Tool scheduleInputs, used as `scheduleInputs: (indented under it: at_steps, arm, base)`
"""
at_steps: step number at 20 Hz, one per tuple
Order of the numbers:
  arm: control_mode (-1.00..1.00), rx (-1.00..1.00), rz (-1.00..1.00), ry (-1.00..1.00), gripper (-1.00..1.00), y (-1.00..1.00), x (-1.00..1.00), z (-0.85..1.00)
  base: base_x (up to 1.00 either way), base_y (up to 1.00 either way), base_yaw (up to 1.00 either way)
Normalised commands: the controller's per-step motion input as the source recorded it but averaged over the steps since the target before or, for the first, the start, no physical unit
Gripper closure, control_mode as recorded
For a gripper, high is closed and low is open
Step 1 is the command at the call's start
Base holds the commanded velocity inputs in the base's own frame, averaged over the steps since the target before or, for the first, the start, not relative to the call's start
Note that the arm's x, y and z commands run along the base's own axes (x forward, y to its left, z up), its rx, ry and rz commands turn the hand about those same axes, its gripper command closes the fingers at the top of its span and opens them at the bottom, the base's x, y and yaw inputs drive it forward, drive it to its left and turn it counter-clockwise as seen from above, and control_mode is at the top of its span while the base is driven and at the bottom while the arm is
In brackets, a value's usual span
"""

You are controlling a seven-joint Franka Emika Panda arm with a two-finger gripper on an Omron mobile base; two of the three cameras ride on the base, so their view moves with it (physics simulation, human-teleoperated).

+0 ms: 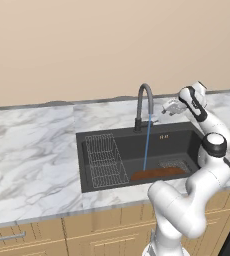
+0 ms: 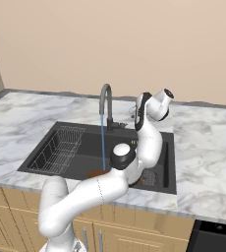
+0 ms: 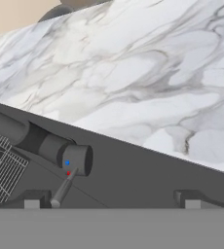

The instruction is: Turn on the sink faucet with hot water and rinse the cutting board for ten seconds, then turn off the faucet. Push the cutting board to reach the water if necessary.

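Observation:
The dark gooseneck sink faucet (image 1: 144,102) (image 2: 105,103) stands behind the black sink (image 1: 182,138) (image 2: 85,143). A thin blue stream of water (image 1: 146,145) (image 2: 102,142) falls from the spout onto the left part of the reddish-brown cutting board (image 1: 158,173), which lies flat on the basin floor. A sliver of the cutting board (image 2: 93,173) shows past my arm. My gripper (image 1: 169,106) hovers to the right of the faucet base, above the counter. In the hand view my gripper (image 3: 112,204) is open, and the silver lever (image 3: 63,187) sits just inside the left fingertip (image 3: 32,203), untouched.
A grey wire rack (image 1: 104,160) (image 2: 61,142) fills the basin's left side. A mesh drain strainer (image 1: 173,163) lies behind the board. The marbled counter (image 1: 32,150) (image 3: 148,73) surrounds the sink, and a beige wall rises behind it.

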Motion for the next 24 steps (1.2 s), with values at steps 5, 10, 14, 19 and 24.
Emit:
scheduleInputs:
  at_steps: [5,10,14,19,24]
  arm:
    - [-1.00,0.00,0.00,0.00,-1.00,0.00,0.00,0.00]
    - [-1.00,0.00,0.00,0.00,-1.00,0.00,0.00,0.00]
    - [-1.00,0.00,0.00,0.00,-1.00,0.00,0.00,0.00]
    - [-1.00,0.00,0.00,0.00,-1.00,0.00,0.00,0.00]
    - [-1.00,0.00,0.00,0.00,-1.00,0.00,0.00,0.00]
  base:
    - [0.00,0.00,0.00]
    - [0.00,0.00,0.00]
    - [0.00,0.00,0.00]
    - [0.00,0.00,0.00]
    - [0.00,0.00,0.00]
